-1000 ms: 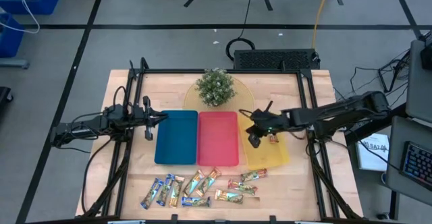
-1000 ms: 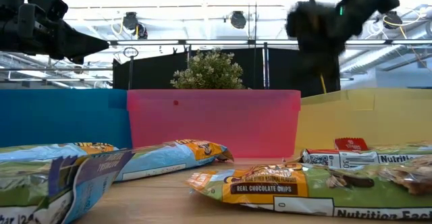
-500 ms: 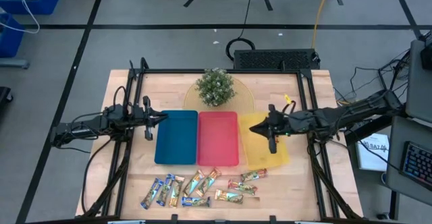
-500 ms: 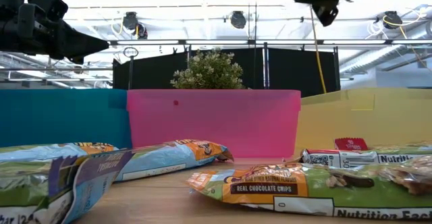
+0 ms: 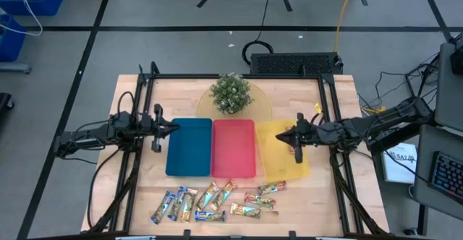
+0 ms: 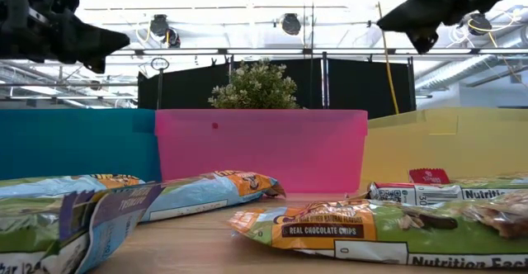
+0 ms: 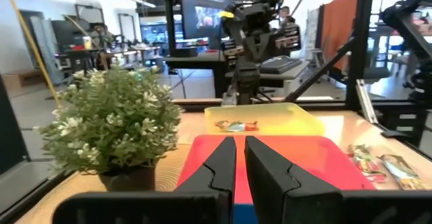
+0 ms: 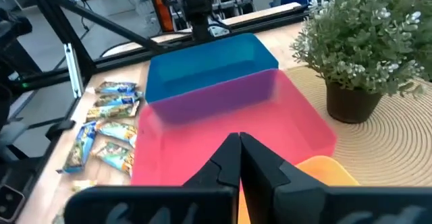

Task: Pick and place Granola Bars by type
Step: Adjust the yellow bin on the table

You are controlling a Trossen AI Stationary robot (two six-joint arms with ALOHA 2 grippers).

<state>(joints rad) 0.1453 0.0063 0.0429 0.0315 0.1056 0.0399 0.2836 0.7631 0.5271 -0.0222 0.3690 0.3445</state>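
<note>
Several wrapped Granola Bars (image 5: 217,201) lie flat on the wooden table near its front edge, close up in the low view (image 6: 330,224). Behind them stand a blue tray (image 5: 188,147), a red tray (image 5: 234,148) and a yellow tray (image 5: 283,160). One bar (image 7: 236,125) lies in the yellow tray. My left gripper (image 5: 176,126) hovers level at the blue tray's left far corner, fingers nearly together with nothing between them (image 7: 240,160). My right gripper (image 5: 281,136) hangs above the yellow tray's far part, shut and empty (image 8: 239,153).
A potted plant (image 5: 231,93) stands on a round woven mat behind the trays. Black frame rails (image 5: 329,146) run along both sides of the table. Bare wood shows to the right of the yellow tray and left of the blue tray.
My right gripper has drawn back from low over the yellow tray toward the table's right edge and risen, tipping somewhat closer to level as it went. It stays shut. The bars and trays have kept their places.
</note>
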